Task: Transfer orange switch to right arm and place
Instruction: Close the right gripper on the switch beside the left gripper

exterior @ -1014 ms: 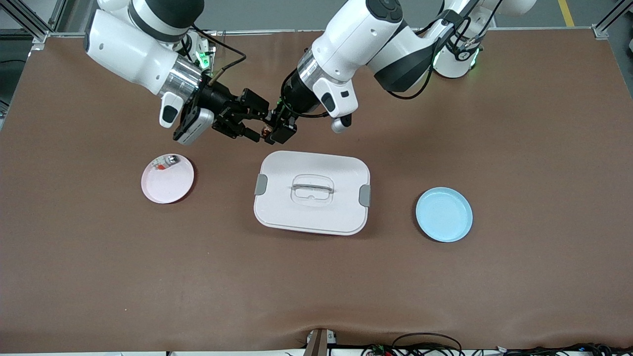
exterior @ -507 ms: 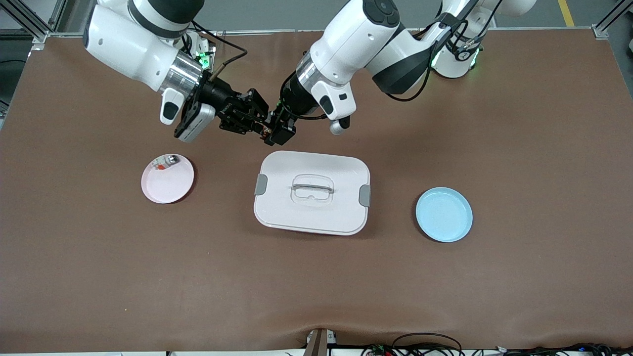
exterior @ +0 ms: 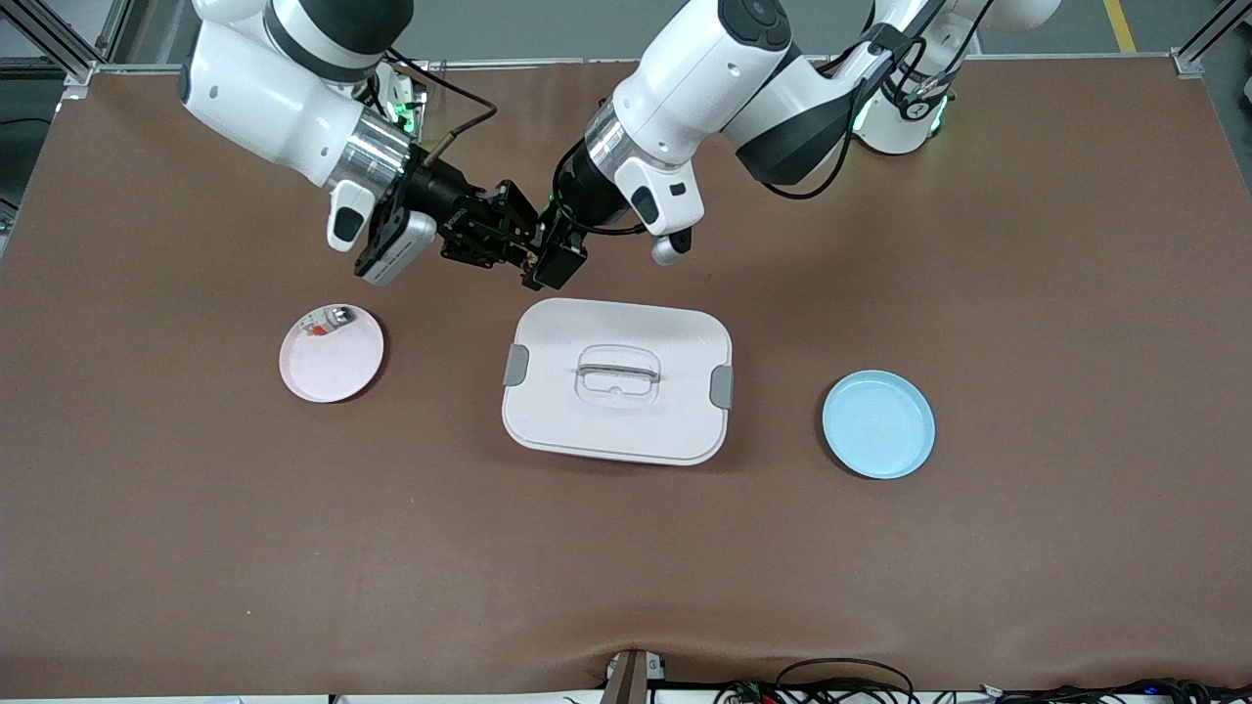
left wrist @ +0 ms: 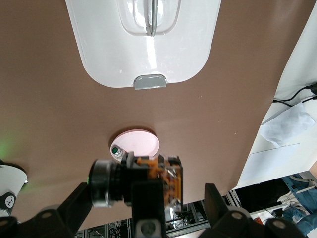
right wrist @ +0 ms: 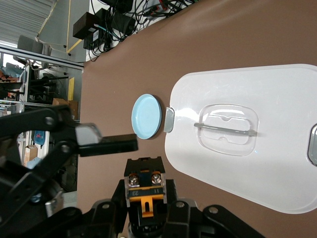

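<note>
brown matting covers the whole table [exterior: 978, 587], and both arms meet in the air above the strip of it between the bases and the white rectangular lidded box with grey side clips [exterior: 617, 380].

the hand-over looks to be at its midpoint. the tiny black blocky orange switch with its orange-copper end [right wrist: 144, 187] sits between the two grippers. in the right wrist view it lies seated between the right gripper [exterior: 523, 256] fingers, which look closed onto it. the left gripper [exterior: 548, 262] also has its fingers around the part in the left wrist view [left wrist: 148, 178], but spread much wider than the switch, so they have let go of it.

next, as i judge it, the left gripper must back away cleanly, then the right arm can carry the switch toward the round light blue plate at its end of the table.

counted: two arms, one switch, one box, one pink plate, one round light blue plate [exterior: 878, 424], and one small whitish-silver part with a red-orange patch [exterior: 328, 321] on the pink plate.
</note>
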### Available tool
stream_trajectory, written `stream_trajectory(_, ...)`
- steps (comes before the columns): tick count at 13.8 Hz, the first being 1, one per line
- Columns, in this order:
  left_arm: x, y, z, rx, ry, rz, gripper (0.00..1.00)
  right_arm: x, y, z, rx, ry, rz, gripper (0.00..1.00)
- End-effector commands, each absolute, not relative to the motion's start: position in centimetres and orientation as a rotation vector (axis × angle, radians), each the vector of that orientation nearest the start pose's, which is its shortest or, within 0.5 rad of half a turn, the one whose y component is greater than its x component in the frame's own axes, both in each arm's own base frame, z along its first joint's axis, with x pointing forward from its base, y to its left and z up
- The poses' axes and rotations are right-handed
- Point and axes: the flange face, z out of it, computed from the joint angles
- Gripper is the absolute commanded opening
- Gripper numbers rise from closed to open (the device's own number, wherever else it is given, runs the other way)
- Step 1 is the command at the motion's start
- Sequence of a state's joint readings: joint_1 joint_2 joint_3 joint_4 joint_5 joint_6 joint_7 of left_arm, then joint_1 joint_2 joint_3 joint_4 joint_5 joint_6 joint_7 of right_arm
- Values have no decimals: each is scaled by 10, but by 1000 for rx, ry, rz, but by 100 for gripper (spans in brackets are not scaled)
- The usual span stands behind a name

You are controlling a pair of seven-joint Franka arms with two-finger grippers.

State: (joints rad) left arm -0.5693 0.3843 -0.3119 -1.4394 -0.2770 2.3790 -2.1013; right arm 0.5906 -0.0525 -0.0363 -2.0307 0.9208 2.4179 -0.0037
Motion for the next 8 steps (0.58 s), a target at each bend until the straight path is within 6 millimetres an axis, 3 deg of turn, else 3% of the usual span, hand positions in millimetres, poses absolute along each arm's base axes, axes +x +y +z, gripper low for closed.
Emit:
stream_trajectory(1,484,-525,553,1902,1642,-394,100,488,308,522,-2294,28,-234,0)
stream_trajectory(3,485,-524,553,1899,1645,-393,100,488,309,520,-2306,-18,-245,0)
stream_trajectory(8,497,-506,549,1888,1674,-372,100,491,295,513,-2437,-391,-329,0)
